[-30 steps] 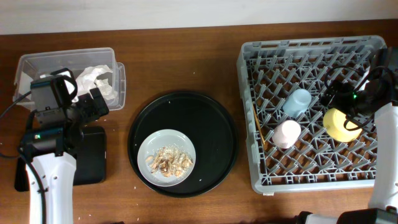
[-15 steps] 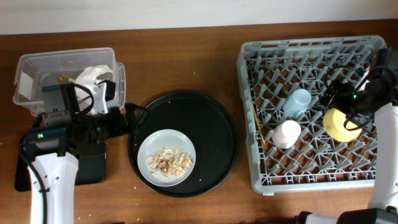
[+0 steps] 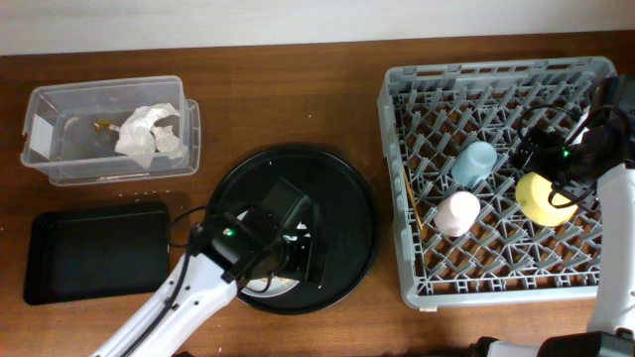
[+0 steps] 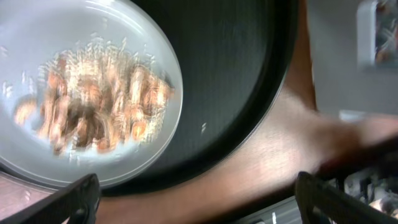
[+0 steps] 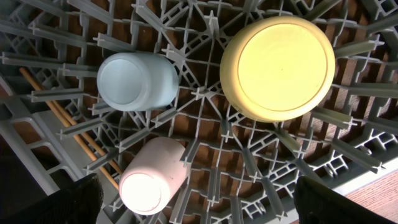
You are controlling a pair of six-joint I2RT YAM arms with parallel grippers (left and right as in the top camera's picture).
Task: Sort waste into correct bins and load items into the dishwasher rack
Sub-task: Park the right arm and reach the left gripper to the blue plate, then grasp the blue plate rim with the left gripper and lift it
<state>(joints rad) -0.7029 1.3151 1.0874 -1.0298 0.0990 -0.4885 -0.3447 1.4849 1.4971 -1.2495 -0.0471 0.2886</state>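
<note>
My left gripper (image 4: 199, 208) hangs open and empty over the near edge of the large round black tray (image 4: 242, 68). Beside it sits the pale grey plate (image 4: 163, 59) with the tan food scraps (image 4: 93, 106); this view is blurred. From overhead my left arm (image 3: 248, 233) hides most of that plate. The crumpled wrapper (image 3: 149, 134) lies in the clear tub (image 3: 104, 87). The shallow black tray (image 3: 94, 253) is bare. In the dishwasher rack (image 3: 496, 71) are the light-blue cup (image 5: 137, 81), pink cup (image 5: 152, 183), yellow bowl (image 5: 278, 67) and chopsticks (image 5: 68, 124). My right gripper (image 5: 199, 208) hovers open above them.
The rack fills the right side of the table, and my right arm (image 3: 605, 188) reaches in over its right edge. The clear tub and the shallow black tray stand at the far left, with brown tabletop (image 3: 288, 89) between them and the rack.
My left arm has swung from the clear tub rightward to the round tray and now covers the plate. The wrapper stays in the tub. The right arm has not moved.
</note>
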